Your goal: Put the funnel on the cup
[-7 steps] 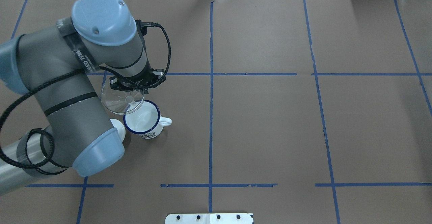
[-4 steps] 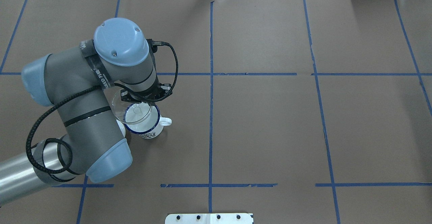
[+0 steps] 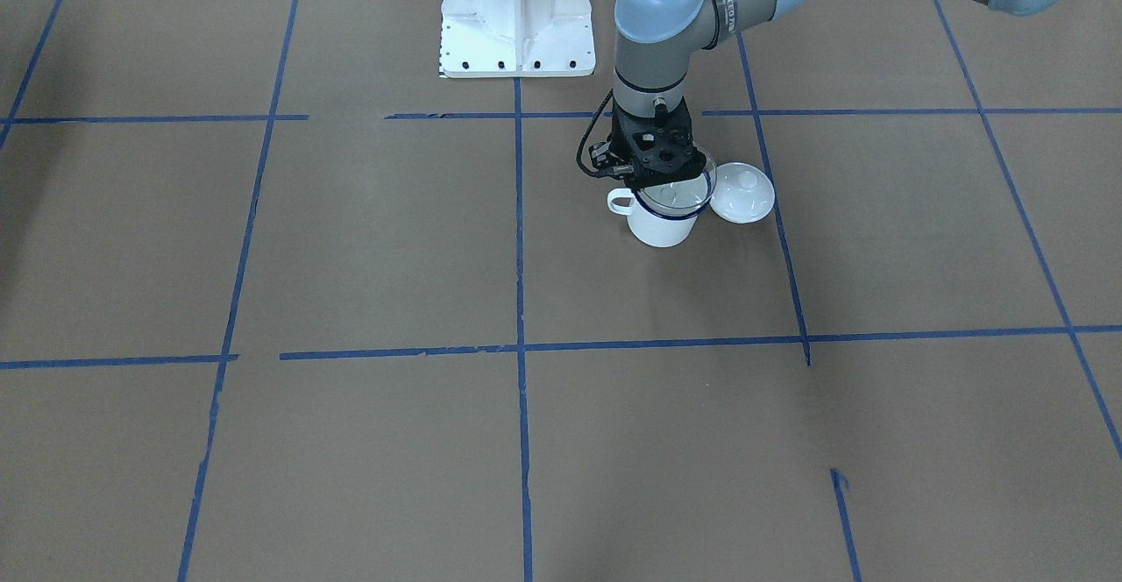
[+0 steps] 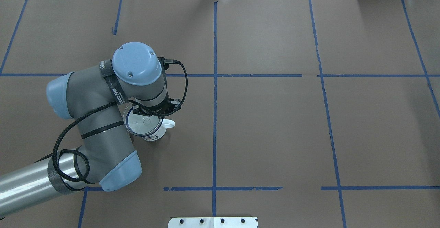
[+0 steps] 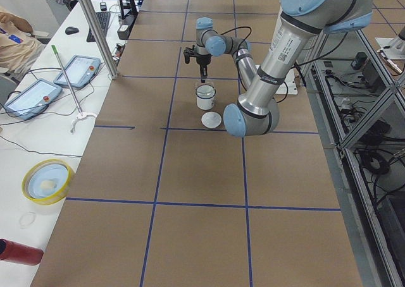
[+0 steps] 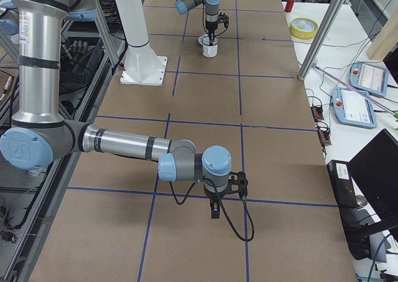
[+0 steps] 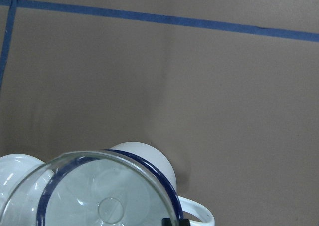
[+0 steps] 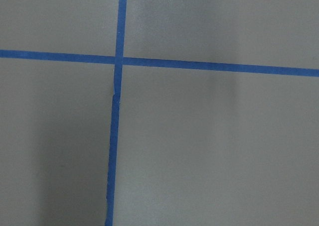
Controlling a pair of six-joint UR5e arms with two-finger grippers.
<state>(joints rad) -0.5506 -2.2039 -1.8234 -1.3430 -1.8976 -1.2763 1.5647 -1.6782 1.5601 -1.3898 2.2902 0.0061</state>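
The cup (image 4: 153, 134) is a white enamel mug with a dark blue rim, upright left of the table's middle, its handle pointing right. It also shows in the front view (image 3: 662, 227) and the left wrist view (image 7: 149, 159). The clear funnel (image 4: 141, 124) sits mouth up over the cup's opening, spout down inside it, slightly off-centre in the left wrist view (image 7: 107, 196). I cannot tell whether it rests on the rim. My left gripper (image 4: 156, 113) is shut on the funnel's rim (image 3: 675, 192). My right gripper (image 6: 214, 210) shows only in the right side view; I cannot tell its state.
A round white knobbed lid (image 3: 742, 193) lies on the table right beside the cup, on the robot's left of it; the left arm hides it from overhead. The white robot base plate (image 3: 517, 17) stands nearby. Blue tape lines cross the brown table cover.
My left gripper has carried the funnel from behind and left of the cup to directly over its opening, and lowered it. The cup has not moved.
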